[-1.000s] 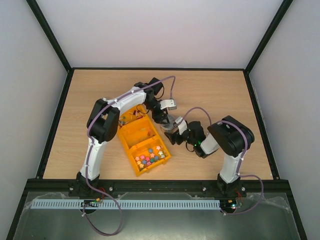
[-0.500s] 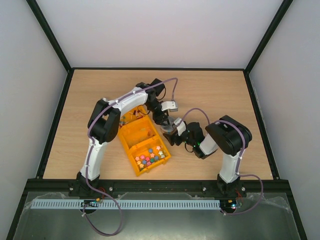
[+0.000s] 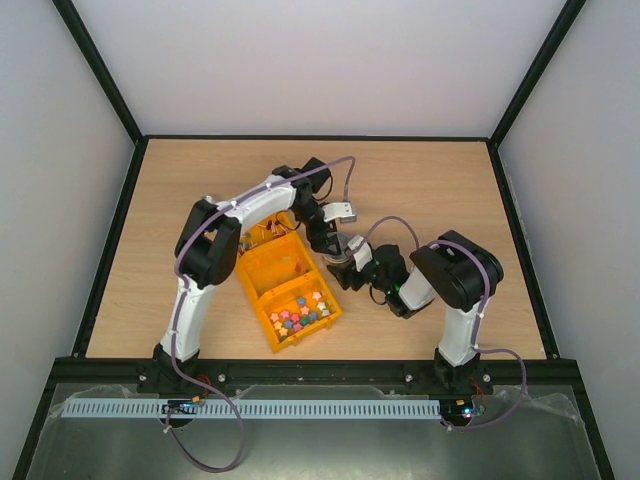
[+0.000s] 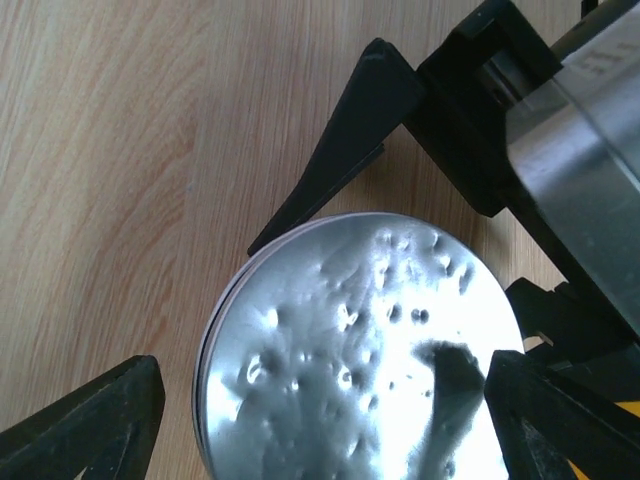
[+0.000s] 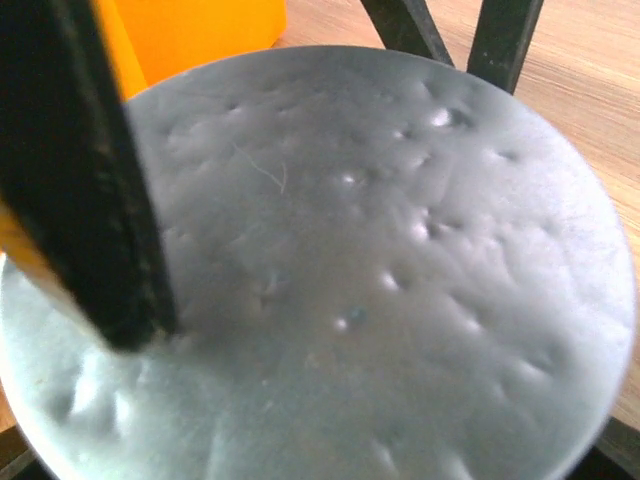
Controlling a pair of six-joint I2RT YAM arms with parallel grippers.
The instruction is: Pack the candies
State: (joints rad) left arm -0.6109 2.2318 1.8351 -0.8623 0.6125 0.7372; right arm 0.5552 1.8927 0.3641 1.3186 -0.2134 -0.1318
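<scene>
So, seen from the top, the candies (image 3: 300,316) are piled as small mixed-colour bits in the near compartment of an orange box (image 3: 254,303). The box is set at a slant on the wooden table (image 3: 440,190). A few more reddish and gold bits can be made out at its far end, partly hidden under the left arm.

Just right of the box, a round metal disc (image 4: 360,350) with a dented, shiny face is crowded by both arms.

The left gripper (image 4: 322,385) is spread wide over the disc. One of its fingers (image 4: 95,425) is kept clear of the rim, with bare wood showing between them. The other is seen at the disc's opposite edge. Nothing is gripped by it.

The right gripper (image 3: 344,269) is pushed in low from the other side, with a finger laid on each side of the rim. Whether the disc is really pinched or only straddled can't be told, tbh. The right wrist view is almost all disc, with a corner of the orange box at top left.
</scene>
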